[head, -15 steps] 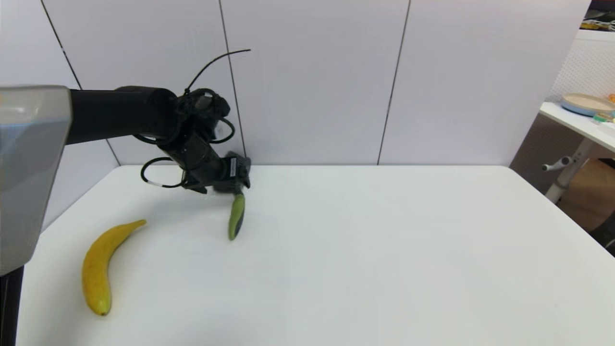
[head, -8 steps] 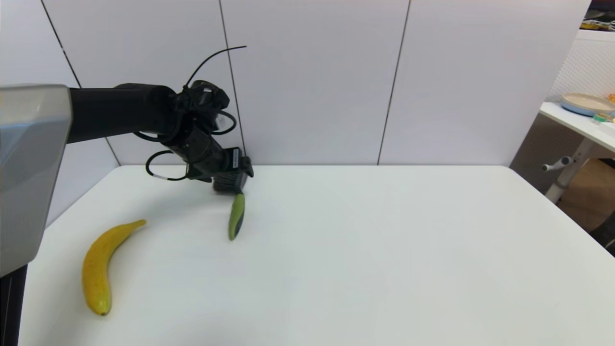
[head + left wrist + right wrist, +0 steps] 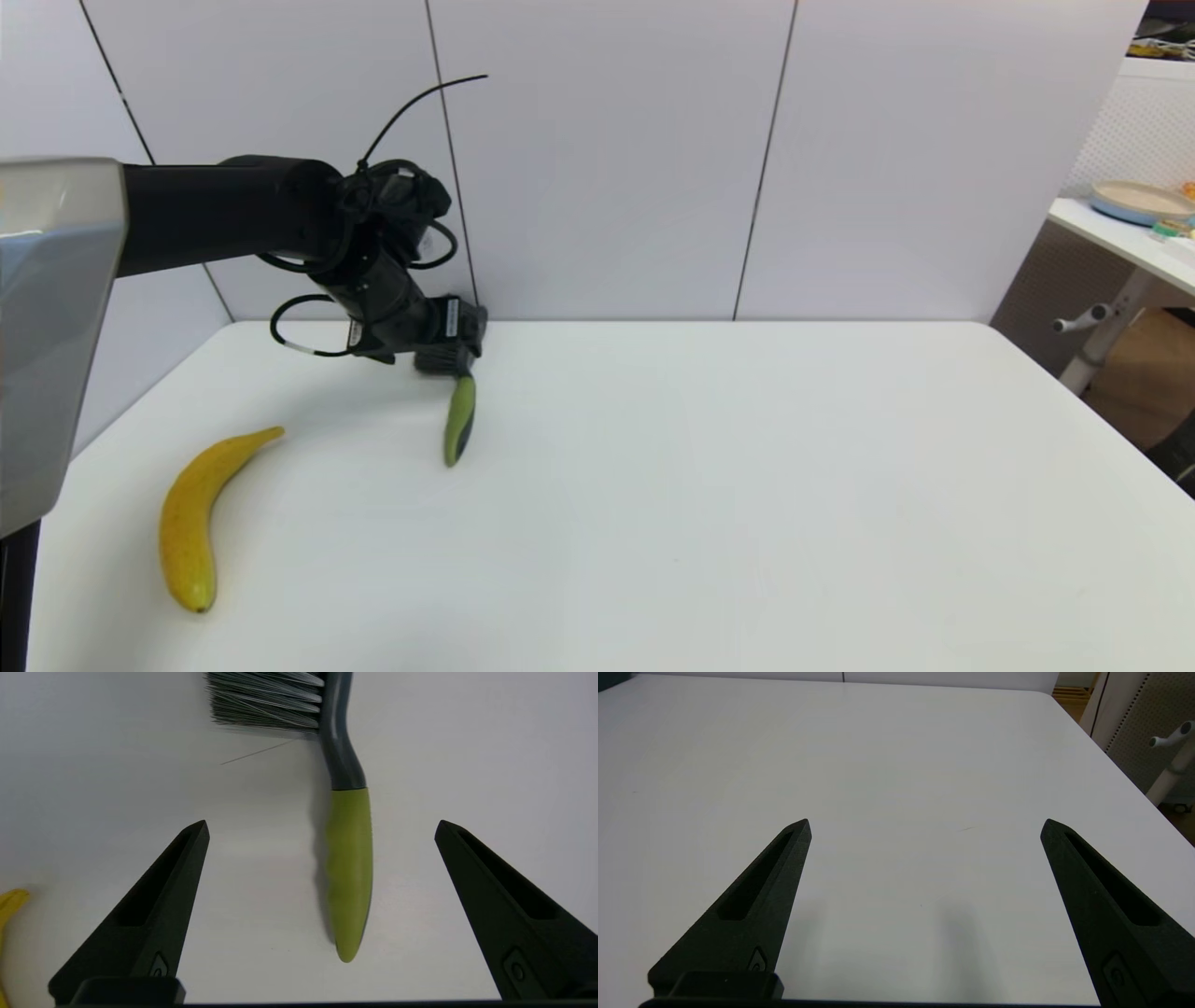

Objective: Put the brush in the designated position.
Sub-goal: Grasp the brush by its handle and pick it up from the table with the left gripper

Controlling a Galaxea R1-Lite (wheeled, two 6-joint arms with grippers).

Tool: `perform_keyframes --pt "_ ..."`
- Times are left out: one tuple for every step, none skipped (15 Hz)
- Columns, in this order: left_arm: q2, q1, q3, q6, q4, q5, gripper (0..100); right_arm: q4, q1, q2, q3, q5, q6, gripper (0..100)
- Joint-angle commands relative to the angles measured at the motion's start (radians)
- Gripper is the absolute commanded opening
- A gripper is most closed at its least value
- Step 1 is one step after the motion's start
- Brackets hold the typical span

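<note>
left gripper (image 3: 321,828) hangs above the brush (image 3: 348,868), fingers (image 3: 154,905) spread wide and holding nothing. brush lies flat on the white table (image 3: 747,485); its olive handle sits between the two fingers, touching neither, and the bristles lie past the fingertips. banana (image 3: 196,509) lies well off to the gripper's side. right gripper (image 3: 924,826) is parked over bare table, also spread apart.

The head camera looks forward and down over the white table (image 3: 709,485), while the left wrist camera peers close between wide-spread jaws at the brush (image 3: 348,858), shared by both views.
</note>
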Motion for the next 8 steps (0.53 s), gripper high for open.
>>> perform_keyframes --pt "0.045 0.0 -0.011 -0.011 -0.023 0.14 100 0.0 0.0 0.001 0.002 0.001 -0.001 100" --pt "0.054 -0.001 -0.013 -0.013 -0.052 0.143 100 0.0 0.0 0.001 0.002 0.001 -0.001 100" --pt "0.072 -0.003 -0.013 -0.01 -0.086 0.143 100 0.0 0.0 0.001 0.002 0.001 -0.001 100" --pt "0.085 -0.012 -0.013 -0.015 -0.1 0.141 100 0.0 0.0 0.001 0.002 0.001 -0.001 100" --pt "0.095 -0.018 -0.013 -0.021 -0.109 0.14 100 0.0 0.0 0.001 0.002 0.001 -0.001 100" --pt "0.1 -0.027 -0.015 -0.028 -0.117 0.135 100 0.0 0.001 0.001 0.002 0.001 -0.001 100" --pt "0.101 -0.034 -0.015 -0.048 -0.118 0.13 100 0.0 0.0 0.001 0.002 0.001 -0.001 100" --pt "0.101 -0.041 -0.013 -0.077 -0.107 0.129 100 0.0 0.001 0.001 0.002 0.001 -0.001 100"
